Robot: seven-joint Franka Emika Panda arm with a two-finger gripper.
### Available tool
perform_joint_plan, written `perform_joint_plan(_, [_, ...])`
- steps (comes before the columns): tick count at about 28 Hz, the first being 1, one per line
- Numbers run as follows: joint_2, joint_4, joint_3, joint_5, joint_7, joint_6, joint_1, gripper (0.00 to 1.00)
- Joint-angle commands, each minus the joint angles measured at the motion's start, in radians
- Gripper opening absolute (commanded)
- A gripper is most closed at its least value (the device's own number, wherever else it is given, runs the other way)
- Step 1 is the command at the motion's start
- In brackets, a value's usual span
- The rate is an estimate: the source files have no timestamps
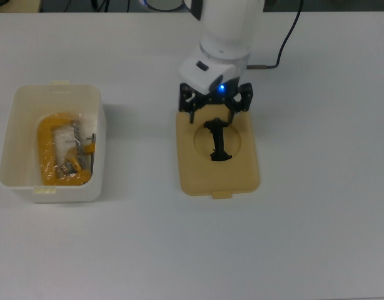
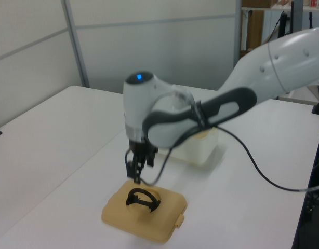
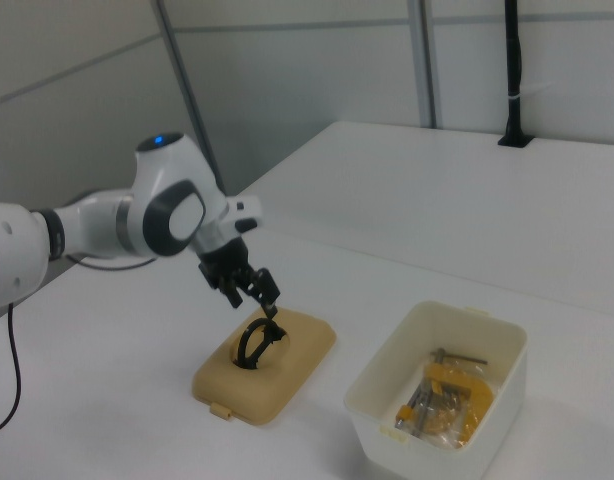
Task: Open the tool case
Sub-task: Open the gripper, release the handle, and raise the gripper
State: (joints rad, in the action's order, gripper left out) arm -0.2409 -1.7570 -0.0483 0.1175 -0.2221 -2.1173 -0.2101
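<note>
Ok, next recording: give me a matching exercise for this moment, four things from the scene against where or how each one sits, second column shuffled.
Things:
1. lid
2. black handle
3. white box
4. gripper

States:
A. standing up in the lid's round recess
B. open on top, a yellow clamp inside
C. flat on the table, apart from the box
D. raised above the lid's far edge, holding nothing

Pairs: 1-C, 2-A, 3-B, 4-D
</note>
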Motion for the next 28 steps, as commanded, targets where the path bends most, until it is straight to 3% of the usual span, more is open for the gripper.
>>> perform_joint_plan(1, [0.035, 0.100, 0.004, 0.016, 0.021, 0.147, 0.055, 1.00])
perform_joint_plan(15, [0.230, 0.111, 0.005, -0.048, 0.257, 0.318, 0.210, 1.00])
perform_joint_plan(28, [0.295, 0.110, 0.011, -0.052, 0.288, 0.388, 0.253, 1.00])
